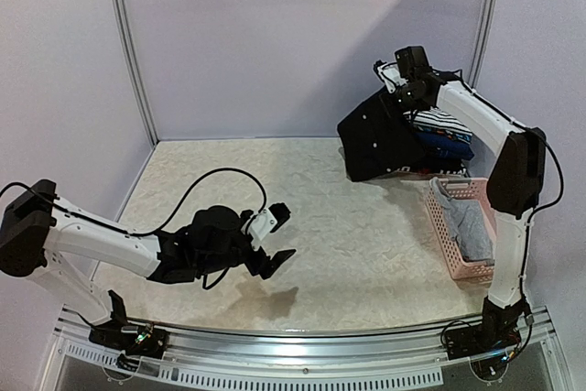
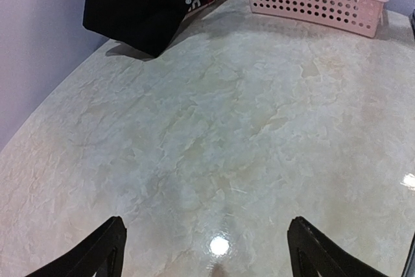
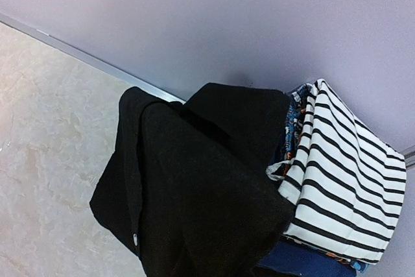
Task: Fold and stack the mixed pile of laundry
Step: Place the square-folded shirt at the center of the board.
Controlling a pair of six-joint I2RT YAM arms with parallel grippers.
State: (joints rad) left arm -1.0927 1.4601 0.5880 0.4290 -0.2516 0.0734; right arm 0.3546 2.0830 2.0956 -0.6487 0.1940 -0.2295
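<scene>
The laundry pile sits at the back right against the wall. A large black garment [image 1: 375, 139] with small white buttons hangs lifted from my right gripper [image 1: 396, 96], which is shut on its top edge. In the right wrist view the black garment [image 3: 207, 186] hides my fingers. The black-and-white striped garment [image 1: 441, 120] lies beside it on the pile, and also shows in the right wrist view [image 3: 350, 180]. A grey garment [image 1: 467, 226] lies in the pink basket. My left gripper [image 1: 282, 235] is open and empty, low over bare tabletop [image 2: 207, 261], far from the pile.
A pink lattice basket [image 1: 441, 226] stands along the right edge, also in the left wrist view [image 2: 318, 1]. A blue patterned garment [image 3: 305, 261] lies under the striped one. The lilac back wall stands close behind the pile.
</scene>
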